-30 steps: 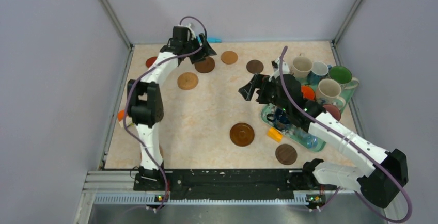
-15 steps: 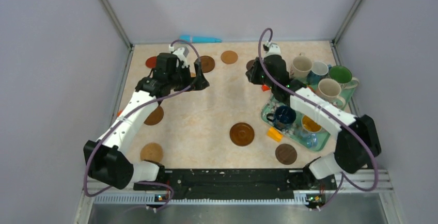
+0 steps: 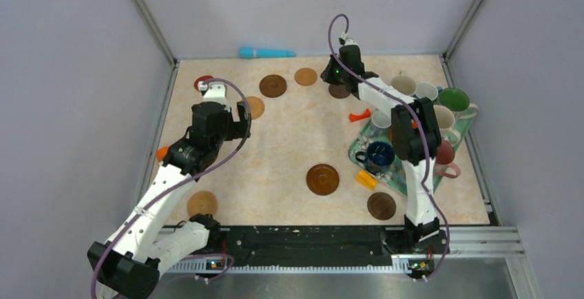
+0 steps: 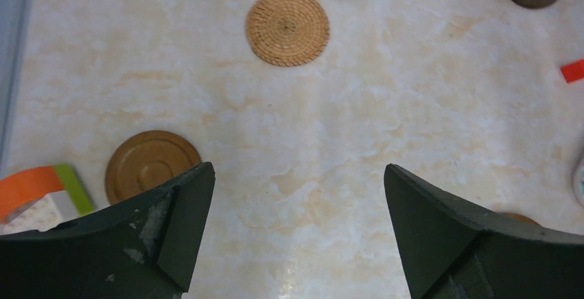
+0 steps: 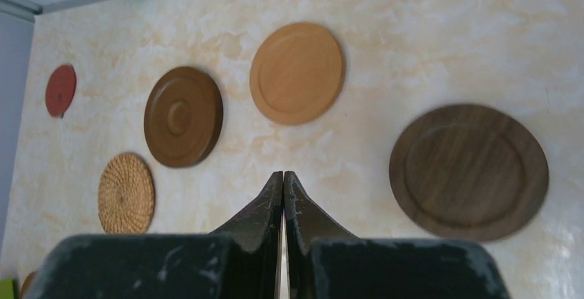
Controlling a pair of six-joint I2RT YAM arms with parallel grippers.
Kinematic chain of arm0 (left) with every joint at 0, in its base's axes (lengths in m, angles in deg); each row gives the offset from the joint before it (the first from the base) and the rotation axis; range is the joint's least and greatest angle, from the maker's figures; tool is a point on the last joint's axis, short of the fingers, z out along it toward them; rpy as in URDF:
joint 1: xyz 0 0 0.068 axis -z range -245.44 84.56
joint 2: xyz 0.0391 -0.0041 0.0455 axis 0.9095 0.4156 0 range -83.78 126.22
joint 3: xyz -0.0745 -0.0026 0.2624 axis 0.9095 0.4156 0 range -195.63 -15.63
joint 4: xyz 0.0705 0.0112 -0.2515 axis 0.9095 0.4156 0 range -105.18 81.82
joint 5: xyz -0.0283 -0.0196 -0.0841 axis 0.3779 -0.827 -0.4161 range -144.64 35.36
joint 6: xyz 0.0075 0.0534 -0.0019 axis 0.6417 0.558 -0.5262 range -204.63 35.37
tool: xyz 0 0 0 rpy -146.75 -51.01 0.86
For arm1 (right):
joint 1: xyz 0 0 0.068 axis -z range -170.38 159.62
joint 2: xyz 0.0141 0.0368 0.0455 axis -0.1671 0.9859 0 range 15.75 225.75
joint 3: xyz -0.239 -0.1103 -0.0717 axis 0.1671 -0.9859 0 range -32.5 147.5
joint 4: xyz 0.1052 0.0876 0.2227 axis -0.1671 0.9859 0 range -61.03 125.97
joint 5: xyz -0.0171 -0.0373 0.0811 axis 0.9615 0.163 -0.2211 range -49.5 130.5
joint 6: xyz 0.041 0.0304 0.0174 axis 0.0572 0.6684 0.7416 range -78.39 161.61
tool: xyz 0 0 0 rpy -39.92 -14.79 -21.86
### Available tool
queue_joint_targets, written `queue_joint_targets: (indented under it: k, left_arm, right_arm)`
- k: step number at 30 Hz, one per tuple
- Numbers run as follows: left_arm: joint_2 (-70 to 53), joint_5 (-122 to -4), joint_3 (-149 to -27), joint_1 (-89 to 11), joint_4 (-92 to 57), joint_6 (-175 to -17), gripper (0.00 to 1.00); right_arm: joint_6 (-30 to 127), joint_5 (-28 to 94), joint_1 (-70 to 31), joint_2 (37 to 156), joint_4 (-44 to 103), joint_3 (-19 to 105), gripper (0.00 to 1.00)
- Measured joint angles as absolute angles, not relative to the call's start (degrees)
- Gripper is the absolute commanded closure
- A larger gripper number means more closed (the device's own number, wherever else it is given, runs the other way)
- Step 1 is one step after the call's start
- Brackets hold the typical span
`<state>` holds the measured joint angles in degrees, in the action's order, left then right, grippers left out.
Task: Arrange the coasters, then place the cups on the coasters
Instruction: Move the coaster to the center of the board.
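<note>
Several coasters lie in a far row: red (image 3: 202, 80), brown (image 3: 273, 85), tan (image 3: 306, 76), dark (image 3: 339, 91), and a woven one (image 3: 255, 107). A large ridged coaster (image 3: 323, 179), a dark one (image 3: 381, 205) and a tan one (image 3: 202, 203) lie nearer. The cups, among them cream (image 3: 403, 85), green (image 3: 453, 99) and dark blue (image 3: 379, 154), stand on the teal tray (image 3: 425, 190). My left gripper (image 3: 244, 120) (image 4: 297, 171) hangs open over bare table, near the woven coaster (image 4: 288, 27). My right gripper (image 3: 335, 73) (image 5: 284, 175) is shut and empty, left of the dark coaster (image 5: 469, 170).
A blue pen-like object (image 3: 266, 53) lies at the back wall. A small red-orange piece (image 3: 358, 116) and an orange block (image 3: 367, 179) lie near the tray. An orange, green and white block-like thing sits at the left edge. Walls close three sides.
My left arm drew back from the far row toward the near left and its jaws opened fully. My right arm swung from the tray to the far row and its jaws shut.
</note>
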<state>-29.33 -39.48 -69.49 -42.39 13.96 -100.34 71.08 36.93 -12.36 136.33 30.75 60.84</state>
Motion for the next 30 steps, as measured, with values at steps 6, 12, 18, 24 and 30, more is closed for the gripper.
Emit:
queue_joint_targets:
  k: [6, 12, 18, 24, 30]
  left_arm:
    - [-29.57, -32.16, -69.40, -42.13, 13.05, -99.49, 0.01]
    - [-29.52, -30.50, -69.40, -42.13, 12.96, -99.51, 0.02]
    - [-29.13, -31.04, -69.43, -42.09, 12.85, -99.77, 0.02]
    - [-28.39, -32.36, -69.45, -42.09, 12.92, -100.27, 0.03]
    - [-28.52, -34.02, -69.51, -42.09, 12.92, -100.95, 0.03]
  right_arm:
    - [72.26, 35.01, -11.85, 149.44, 31.36, 77.91, 1.00]
    - [74.38, 33.04, -11.85, 159.06, 30.66, 87.53, 1.00]
    - [75.69, 32.03, -11.85, 164.46, 29.66, 88.79, 1.00]
    - [76.22, 32.01, -11.90, 166.84, 31.26, 93.78, 1.00]
    - [76.63, 32.67, -12.31, 167.12, 33.90, 94.39, 1.00]
